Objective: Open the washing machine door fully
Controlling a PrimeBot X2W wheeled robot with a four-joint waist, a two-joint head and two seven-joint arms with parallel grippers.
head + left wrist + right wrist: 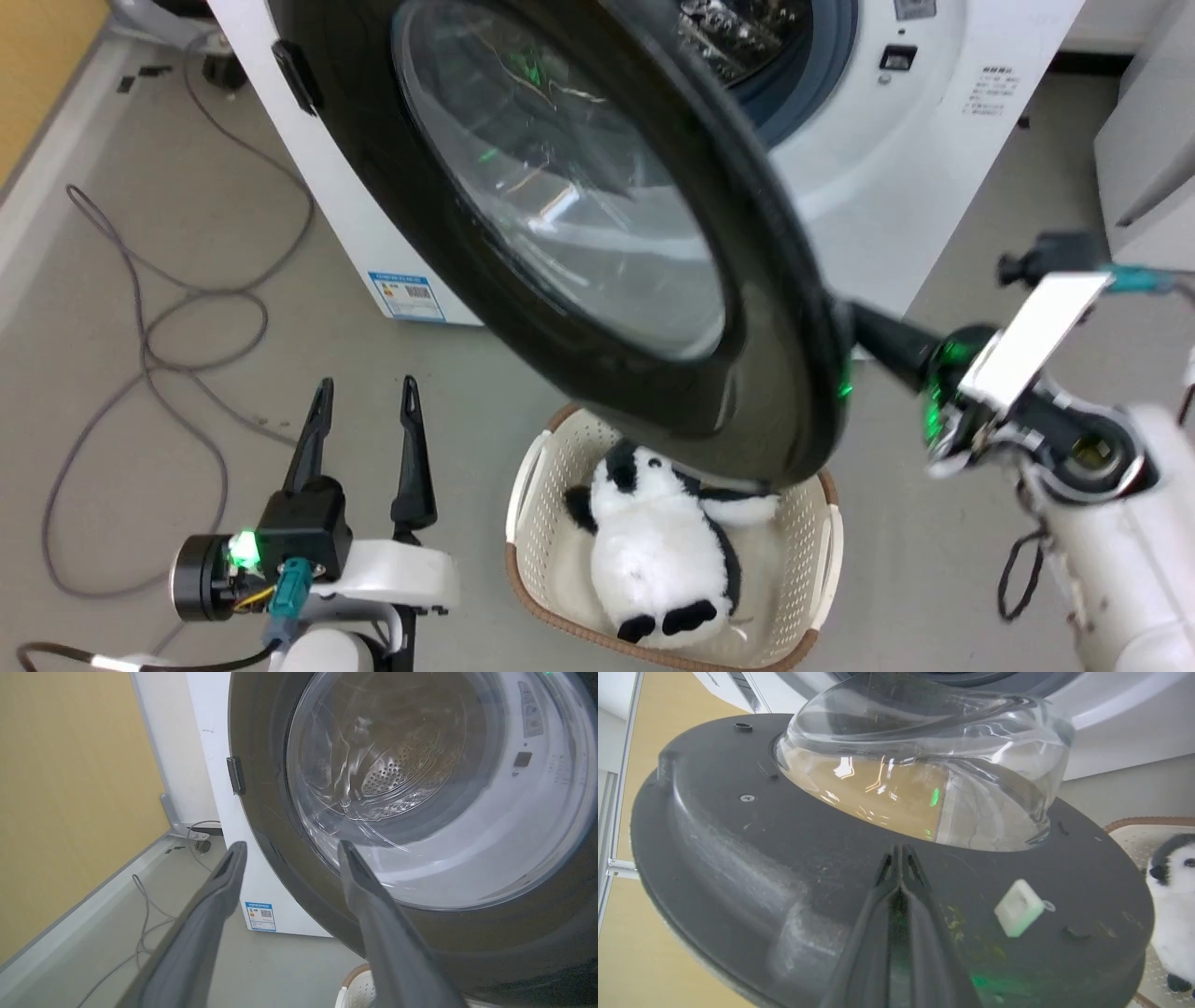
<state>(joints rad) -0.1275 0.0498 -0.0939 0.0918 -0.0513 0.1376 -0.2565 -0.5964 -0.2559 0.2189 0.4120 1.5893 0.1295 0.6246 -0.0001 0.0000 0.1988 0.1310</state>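
The washing machine door (775,317), a glossy black disc with a bulging glass bowl (560,187), stands partly swung out from the white washing machine (896,168), baring the grey-blue gasket (812,65) and steel drum (738,28). My right gripper (900,850) is shut on nothing, its tips pressed against the door's dark grey inner face (738,849) just below the glass bowl (924,774). In the head view its fingers (887,338) run behind the door's right edge. My left gripper (366,397) is open, low at the left, apart from the door (261,788).
A cream basket (523,523) holding a penguin plush (653,551) sits on the floor under the door's lower edge. Grey cables (140,308) loop on the floor at the left. A yellow wall (70,788) is left of the machine; a white appliance (1148,140) is at the right.
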